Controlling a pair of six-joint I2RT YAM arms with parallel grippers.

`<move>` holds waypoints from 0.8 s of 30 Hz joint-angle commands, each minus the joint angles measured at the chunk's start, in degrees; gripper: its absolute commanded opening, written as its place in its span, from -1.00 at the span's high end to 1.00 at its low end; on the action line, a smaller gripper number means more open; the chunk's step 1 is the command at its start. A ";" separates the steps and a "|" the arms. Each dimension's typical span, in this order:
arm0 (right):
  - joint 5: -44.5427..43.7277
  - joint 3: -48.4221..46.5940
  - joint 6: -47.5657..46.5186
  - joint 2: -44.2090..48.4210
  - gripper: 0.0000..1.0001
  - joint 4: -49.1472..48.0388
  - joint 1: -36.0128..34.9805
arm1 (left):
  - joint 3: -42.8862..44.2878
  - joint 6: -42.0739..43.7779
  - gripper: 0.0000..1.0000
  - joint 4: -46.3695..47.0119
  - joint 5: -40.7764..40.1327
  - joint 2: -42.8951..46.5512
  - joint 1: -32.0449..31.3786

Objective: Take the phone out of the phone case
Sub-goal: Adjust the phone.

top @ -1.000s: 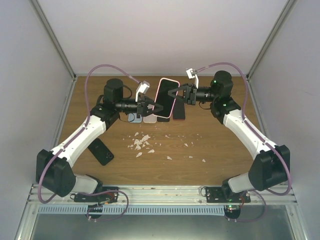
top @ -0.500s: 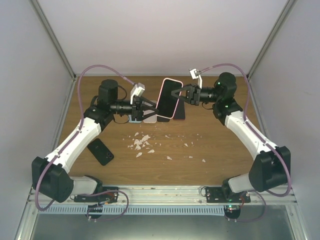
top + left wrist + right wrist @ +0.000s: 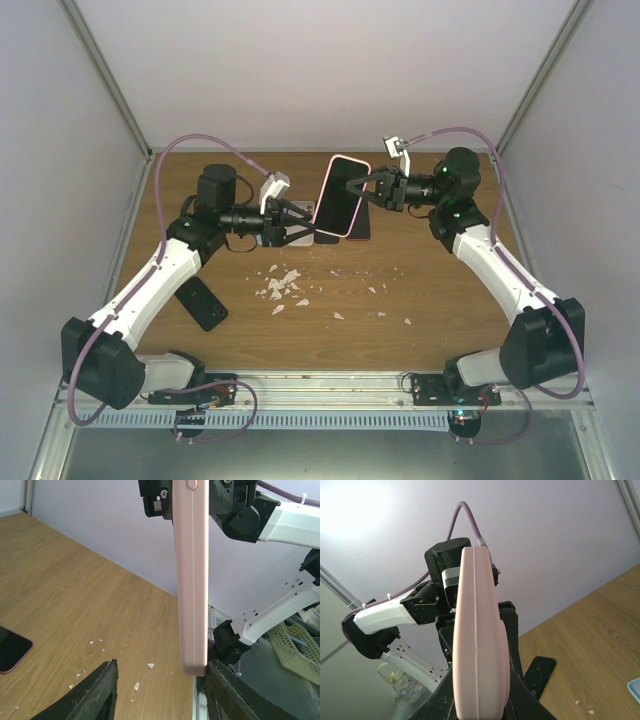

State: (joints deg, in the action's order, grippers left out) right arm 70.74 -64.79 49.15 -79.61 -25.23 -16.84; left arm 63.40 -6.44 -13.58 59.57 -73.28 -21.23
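Note:
The phone (image 3: 337, 195), black screen up, sits in a pink phone case (image 3: 347, 161) and is held tilted above the back of the table. My right gripper (image 3: 362, 187) is shut on the case's right edge. In the right wrist view the pink case (image 3: 479, 645) fills the gap between the black fingers (image 3: 517, 645) of that gripper (image 3: 480, 700). My left gripper (image 3: 300, 222) stands open at the case's lower left. In the left wrist view the case's (image 3: 191, 580) lower end hangs between the left gripper's (image 3: 162, 682) spread fingers, close to the right finger (image 3: 227, 692).
A black phone (image 3: 203, 302) lies on the wooden table (image 3: 440, 310) at the left. Several more phones or cases (image 3: 285, 237) lie in a row under the held one, with a dark one (image 3: 360, 223) to its right. White crumbs (image 3: 283, 285) are scattered mid-table.
My left gripper has opened and moved slightly to the left, still at the phone case. The right gripper has carried the cased phone slightly up and to the right.

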 commanded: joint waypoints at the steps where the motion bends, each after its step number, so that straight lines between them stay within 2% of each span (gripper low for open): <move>1: 1.00 0.45 1.88 2.02 0.99 -4.44 0.41 | -1.03 0.09 0.04 1.63 -1.64 0.08 -0.02; 24: 4.16 5.54 19.05 2.71 0.99 -27.28 0.15 | -1.45 -0.72 0.17 1.86 -7.11 -1.82 1.84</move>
State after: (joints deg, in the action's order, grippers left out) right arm 70.89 -58.85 62.02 -79.59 -42.94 -15.94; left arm 62.46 -6.94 -12.75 58.87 -73.47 -20.60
